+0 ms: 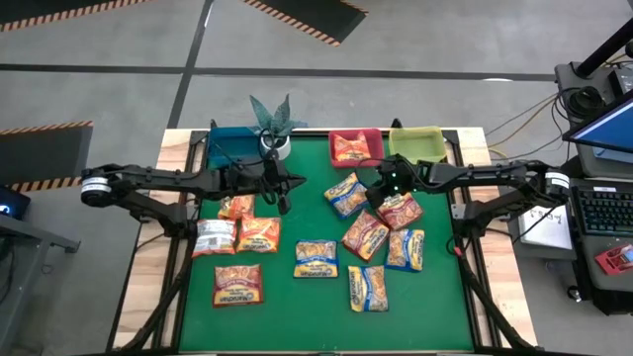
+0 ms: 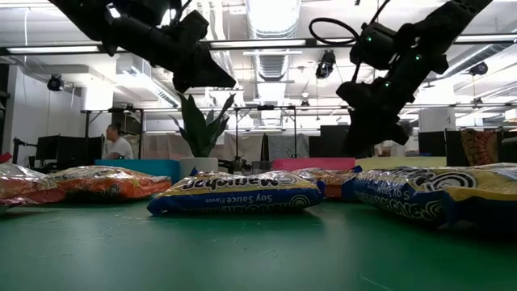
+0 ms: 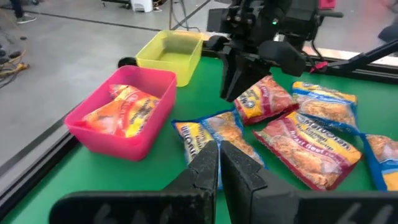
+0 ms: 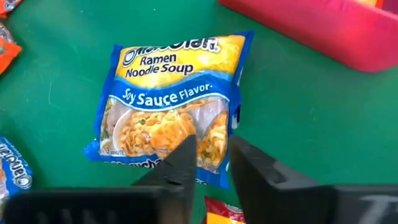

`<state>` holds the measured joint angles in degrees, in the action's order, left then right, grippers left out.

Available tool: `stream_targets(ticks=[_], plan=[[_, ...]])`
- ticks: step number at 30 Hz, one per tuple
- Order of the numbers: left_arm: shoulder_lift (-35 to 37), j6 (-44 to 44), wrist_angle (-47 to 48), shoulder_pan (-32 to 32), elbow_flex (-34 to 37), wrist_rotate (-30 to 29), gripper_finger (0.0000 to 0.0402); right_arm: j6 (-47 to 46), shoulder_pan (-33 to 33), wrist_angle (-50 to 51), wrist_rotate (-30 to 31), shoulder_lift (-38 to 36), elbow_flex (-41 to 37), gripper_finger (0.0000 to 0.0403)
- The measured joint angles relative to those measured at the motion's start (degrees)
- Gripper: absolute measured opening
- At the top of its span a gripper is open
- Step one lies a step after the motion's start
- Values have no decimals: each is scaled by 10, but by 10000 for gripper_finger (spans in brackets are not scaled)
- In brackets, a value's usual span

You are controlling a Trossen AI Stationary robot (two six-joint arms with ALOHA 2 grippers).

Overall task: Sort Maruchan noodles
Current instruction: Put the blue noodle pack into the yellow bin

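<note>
My high camera looks straight down on the whole desk [image 1: 297, 316], while the low one sits at desk level and faces across it into the room. My left wrist camera looks over the red bin [image 3: 118, 124], and the right wrist camera hangs close above a blue-and-yellow packet [image 4: 171, 102] that both overhead and left wrist views share.

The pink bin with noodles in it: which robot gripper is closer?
Right. The right gripper hangs just beside the pink bin, over the mat; the left gripper is farther off, near the plant.

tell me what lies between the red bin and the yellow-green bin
Nothing: in the left wrist view the red bin and yellow-green bin sit side by side, no mat showing between.
</note>
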<state>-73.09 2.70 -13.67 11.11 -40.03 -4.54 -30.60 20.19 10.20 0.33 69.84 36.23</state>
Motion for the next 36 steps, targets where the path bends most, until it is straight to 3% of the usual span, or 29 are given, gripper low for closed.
stream_targets(ticks=[8,15,23,36], plan=[[-122,-7,-129,-22,-8,38,0,-9,5,-7,-3,0,0,224],[-241,-21,-147,-21,-52,37,0,-23,6,-39,-3,26,0,297],[-344,-37,-147,-20,-105,37,0,-33,6,-70,-3,82,0,332],[-433,-36,-158,-18,-124,36,0,-49,12,-102,-18,118,-1,336]])
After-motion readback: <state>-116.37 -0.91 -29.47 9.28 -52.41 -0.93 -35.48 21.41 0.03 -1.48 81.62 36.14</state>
